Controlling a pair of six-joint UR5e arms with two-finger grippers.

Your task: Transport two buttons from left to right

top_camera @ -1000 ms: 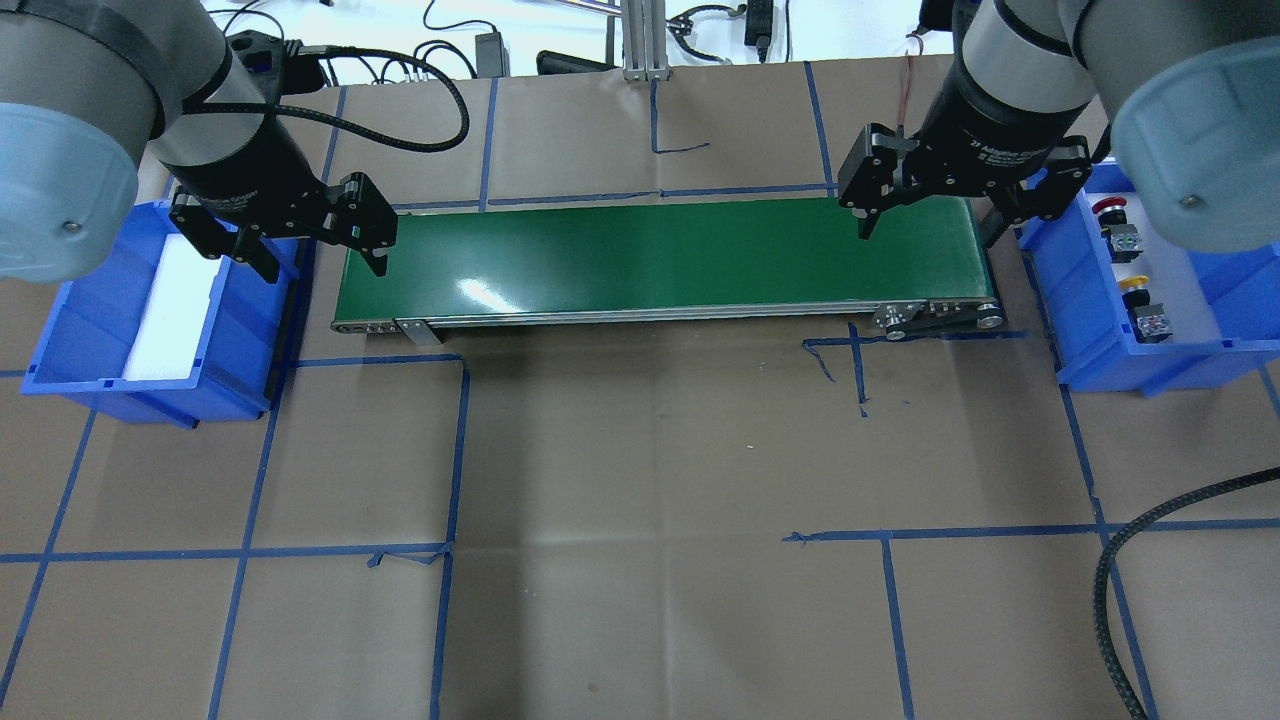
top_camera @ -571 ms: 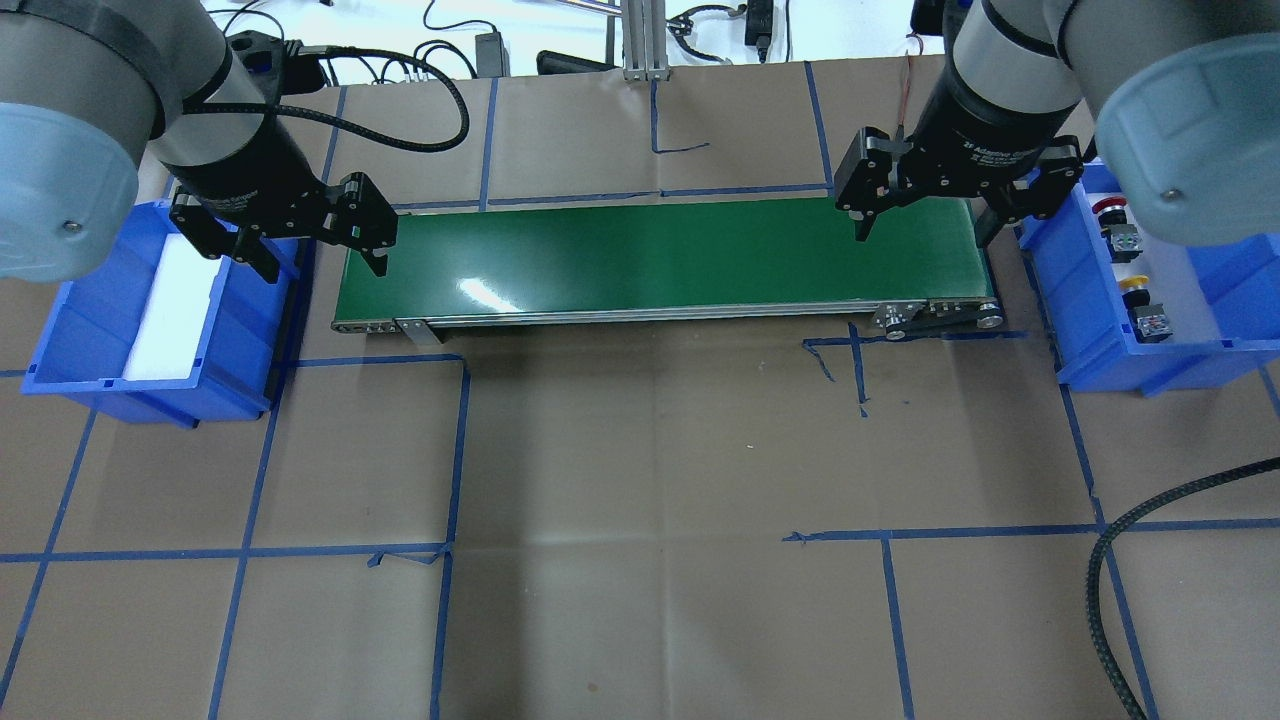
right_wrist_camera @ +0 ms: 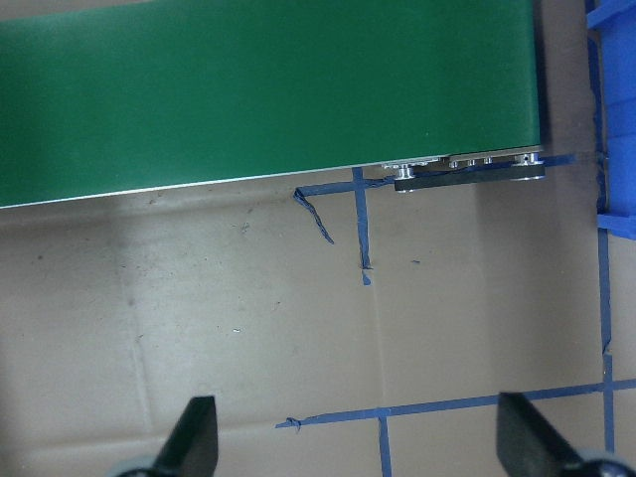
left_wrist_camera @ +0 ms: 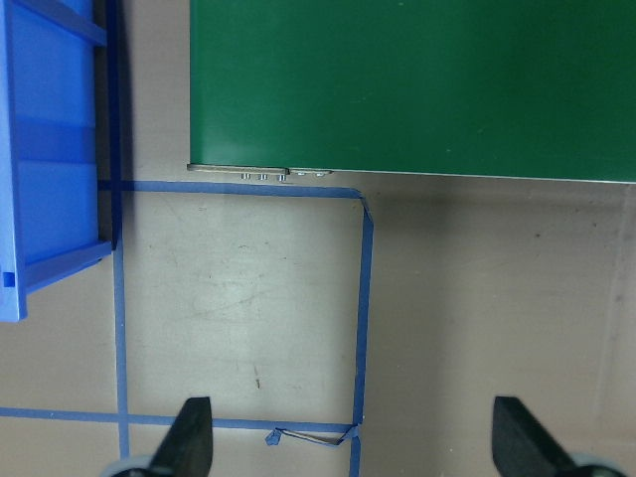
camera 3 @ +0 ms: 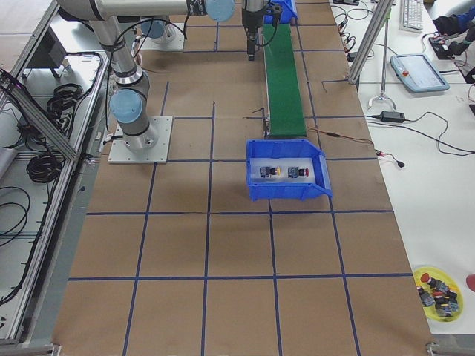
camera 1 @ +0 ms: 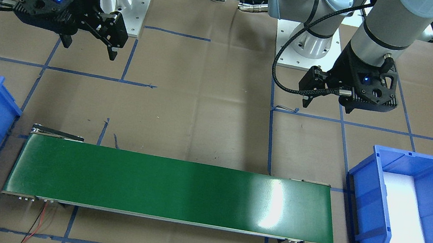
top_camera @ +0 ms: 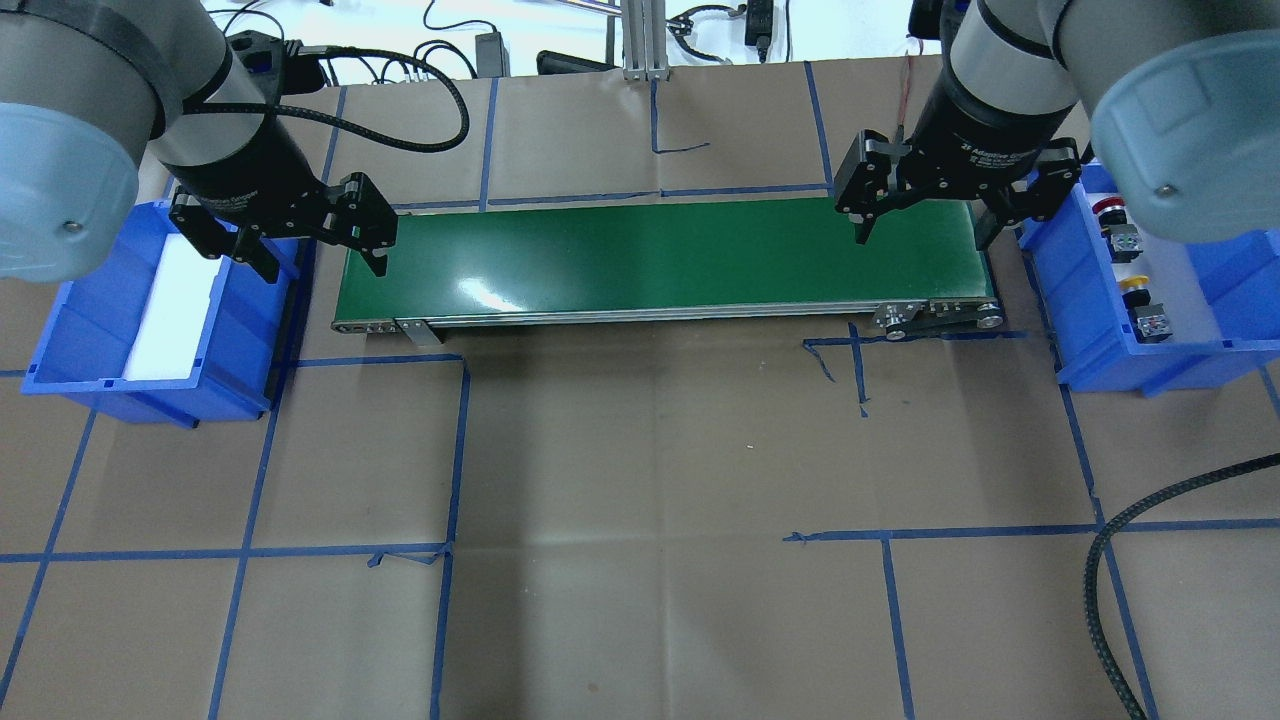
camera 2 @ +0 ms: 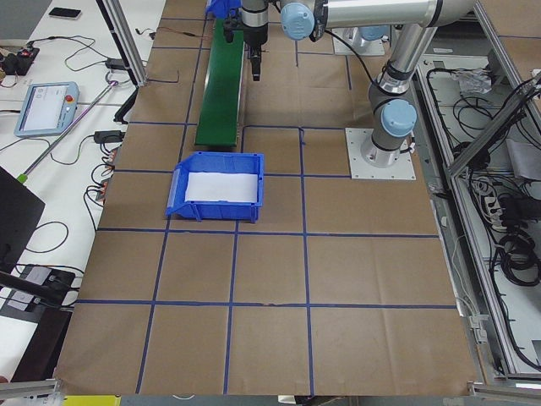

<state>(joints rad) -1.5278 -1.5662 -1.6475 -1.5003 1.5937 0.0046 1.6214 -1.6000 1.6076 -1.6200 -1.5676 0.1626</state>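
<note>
Both tools hang wide open and empty over the tabletop, left tool and right tool near opposite belt ends; yellow button and red button lie in the right bin, which the arm partly hides.

Below the jaws the desk lies under brown paper, crossed by blue tape lines in a loose grid. Well away from the jaws, a white bench carries loose cables and a tablet.
</note>
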